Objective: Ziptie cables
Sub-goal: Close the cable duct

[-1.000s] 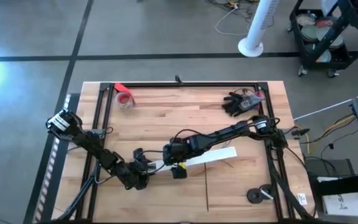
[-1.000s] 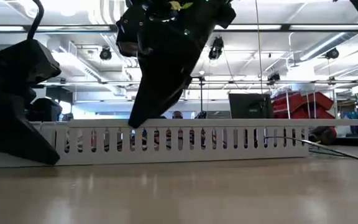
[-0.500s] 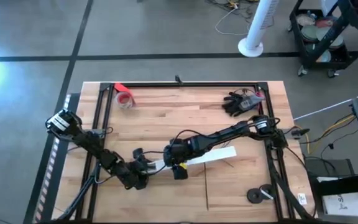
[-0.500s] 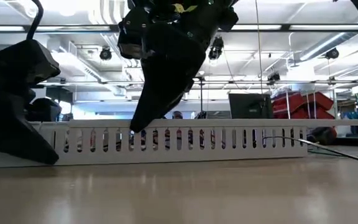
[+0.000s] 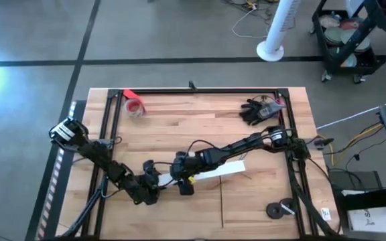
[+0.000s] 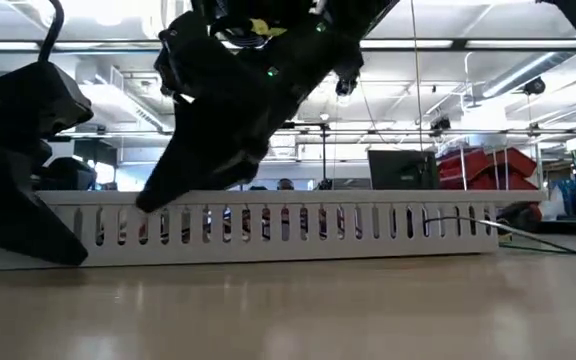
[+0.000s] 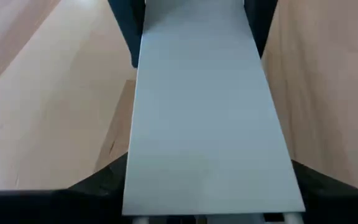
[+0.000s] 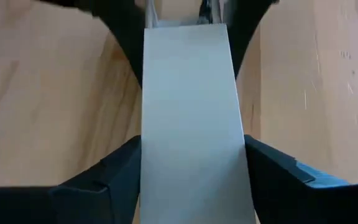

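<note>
Near the desk's middle, both grippers, left (image 5: 154, 185) and right (image 5: 177, 179), are seemingly clamping the white strip (image 5: 221, 171).

The long flat white slotted strip (image 6: 268, 222) has its left end hidden behind the left gripper (image 6: 18, 215); the thin cables can be made out.
</note>
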Robot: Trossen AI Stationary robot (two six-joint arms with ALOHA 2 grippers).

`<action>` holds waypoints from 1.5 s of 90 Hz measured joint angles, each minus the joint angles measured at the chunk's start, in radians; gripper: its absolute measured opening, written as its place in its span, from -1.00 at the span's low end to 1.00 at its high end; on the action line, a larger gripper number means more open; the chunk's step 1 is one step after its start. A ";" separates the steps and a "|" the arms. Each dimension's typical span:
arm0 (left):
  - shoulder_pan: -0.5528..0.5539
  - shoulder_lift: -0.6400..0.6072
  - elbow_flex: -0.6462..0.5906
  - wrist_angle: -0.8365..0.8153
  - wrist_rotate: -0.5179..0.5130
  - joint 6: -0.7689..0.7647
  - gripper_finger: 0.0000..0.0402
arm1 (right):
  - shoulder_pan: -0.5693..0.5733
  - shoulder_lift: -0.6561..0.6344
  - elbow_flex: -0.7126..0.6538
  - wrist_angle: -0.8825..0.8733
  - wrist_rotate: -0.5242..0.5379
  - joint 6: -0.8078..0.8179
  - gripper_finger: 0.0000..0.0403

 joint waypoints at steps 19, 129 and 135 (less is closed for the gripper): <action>0.000 0.000 -0.001 0.012 -0.001 0.035 0.15 | 0.001 0.006 0.028 -0.012 -0.008 -0.004 0.14; -0.208 -0.002 -0.008 -0.244 -0.078 -0.375 0.09 | -0.003 0.006 0.028 -0.083 -0.014 -0.053 0.15; -0.205 -0.002 -0.008 -0.242 -0.078 -0.374 0.09 | -0.005 0.006 0.026 -0.063 -0.029 -0.050 0.16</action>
